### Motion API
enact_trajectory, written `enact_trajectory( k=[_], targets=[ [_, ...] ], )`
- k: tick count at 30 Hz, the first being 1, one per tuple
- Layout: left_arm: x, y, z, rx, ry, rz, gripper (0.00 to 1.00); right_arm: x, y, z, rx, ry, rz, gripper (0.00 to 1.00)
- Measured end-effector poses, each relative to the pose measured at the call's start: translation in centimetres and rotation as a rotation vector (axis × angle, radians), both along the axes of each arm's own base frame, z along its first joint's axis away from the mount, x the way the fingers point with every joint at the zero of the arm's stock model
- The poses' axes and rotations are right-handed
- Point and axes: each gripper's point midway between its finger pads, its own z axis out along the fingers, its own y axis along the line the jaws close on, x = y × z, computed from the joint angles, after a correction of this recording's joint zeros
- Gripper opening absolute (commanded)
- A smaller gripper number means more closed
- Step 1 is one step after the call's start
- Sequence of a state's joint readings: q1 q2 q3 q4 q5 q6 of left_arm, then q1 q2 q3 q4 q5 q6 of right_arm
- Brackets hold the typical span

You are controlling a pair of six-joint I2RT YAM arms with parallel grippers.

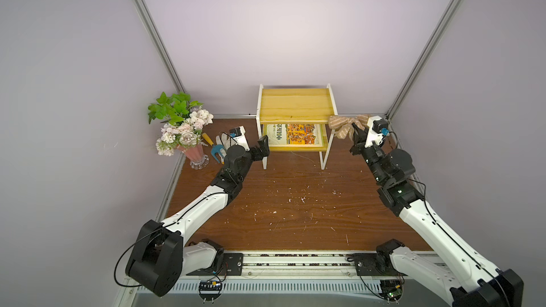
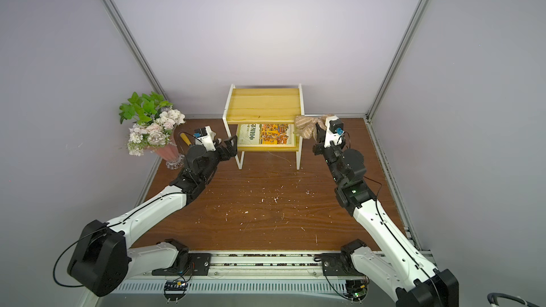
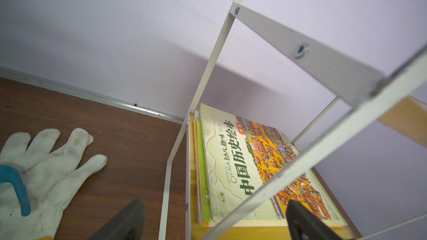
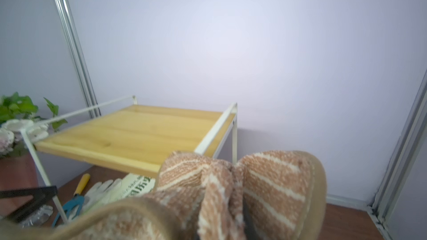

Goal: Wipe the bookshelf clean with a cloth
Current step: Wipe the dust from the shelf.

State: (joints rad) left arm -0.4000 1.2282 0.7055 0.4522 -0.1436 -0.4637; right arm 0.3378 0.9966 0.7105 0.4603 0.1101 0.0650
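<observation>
**Right gripper clamps the cloth beside the bookshelf**

The right gripper [image 1: 355, 131] is clenched on the bunched striped cloth [image 1: 342, 126]. The cloth is held up just ahead of it, beside the right end of the top board of the bookshelf [image 1: 296, 104]. The left gripper [image 1: 262, 148] is released, jaws wide, at the front left leg. Beyond its fingers a book [image 3: 242, 162] lies on the lower board, and a white glove [image 3: 48, 172] lies to its outer side.

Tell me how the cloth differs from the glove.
The cloth is tan with pale stripes; the glove is plain white. The cloth hangs bunched in the right gripper; the glove lies flat on the table, ungripped. Both are soft fabric.
</observation>
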Motion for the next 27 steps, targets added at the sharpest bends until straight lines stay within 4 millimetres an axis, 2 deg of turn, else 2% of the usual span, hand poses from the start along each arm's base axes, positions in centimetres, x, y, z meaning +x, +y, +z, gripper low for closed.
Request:
enact_trajectory(
  k=[3,4,5,6,7,8,9,11,12,14,15,17,19,22,24,26,27],
  targets=[
    [0.2,0.0,-0.1,0.024,0.002,0.003,0.94,1.8,-2.4,-10.0,0.021,0.256,-0.028,0.00],
    [0.4,0.0,0.0,0.033,0.000,0.003,0.91,2.2,-3.5,-12.7,0.042,0.338,-0.040,0.00],
    [0.6,-0.2,0.0,0.046,-0.004,0.000,0.88,2.6,-4.4,-14.8,0.079,0.412,-0.041,0.00],
    [0.9,-0.3,0.0,0.061,-0.005,-0.004,0.85,3.0,-4.9,-15.6,0.116,0.445,-0.034,0.00],
    [1.1,-0.5,0.0,0.073,-0.006,-0.011,0.82,3.7,-5.0,-15.4,0.157,0.461,-0.009,0.00],
    [1.3,-0.7,-0.1,0.086,-0.006,-0.018,0.79,4.6,-4.5,-14.3,0.190,0.453,0.035,0.00],
    [1.5,-0.8,-0.3,0.097,-0.006,-0.026,0.75,5.7,-3.4,-12.2,0.224,0.427,0.104,0.00],
    [1.7,-1.4,-0.5,0.116,-0.002,-0.056,0.67,8.0,-0.7,-5.4,0.280,0.306,0.281,0.00],
    [1.7,-1.7,-0.5,0.120,-0.004,-0.072,0.63,8.4,0.3,-2.3,0.294,0.241,0.355,0.00],
    [1.6,-2.3,-0.6,0.126,-0.006,-0.107,0.55,7.7,2.1,2.3,0.307,0.136,0.493,0.00],
    [1.6,-2.5,-0.7,0.129,-0.006,-0.122,0.51,7.0,2.6,3.2,0.307,0.109,0.540,0.00],
    [1.6,-3.1,-0.9,0.135,-0.004,-0.154,0.44,5.5,3.3,2.7,0.308,0.100,0.606,0.00],
    [1.6,-3.4,-1.2,0.144,0.003,-0.174,0.37,4.5,3.6,-0.8,0.323,0.165,0.629,0.00],
    [1.8,-3.6,-1.6,0.151,0.014,-0.194,0.30,4.4,3.5,-7.4,0.373,0.325,0.613,0.00],
    [1.8,-3.6,-1.7,0.156,0.015,-0.203,0.23,5.0,3.3,-9.9,0.403,0.404,0.602,0.00],
    [1.8,-3.6,-1.8,0.179,0.009,-0.210,0.16,5.8,3.4,-9.7,0.414,0.429,0.610,0.00],
    [1.9,-3.5,-1.7,0.207,0.001,-0.212,0.12,6.4,3.5,-8.6,0.413,0.416,0.617,0.00]
  ],
)
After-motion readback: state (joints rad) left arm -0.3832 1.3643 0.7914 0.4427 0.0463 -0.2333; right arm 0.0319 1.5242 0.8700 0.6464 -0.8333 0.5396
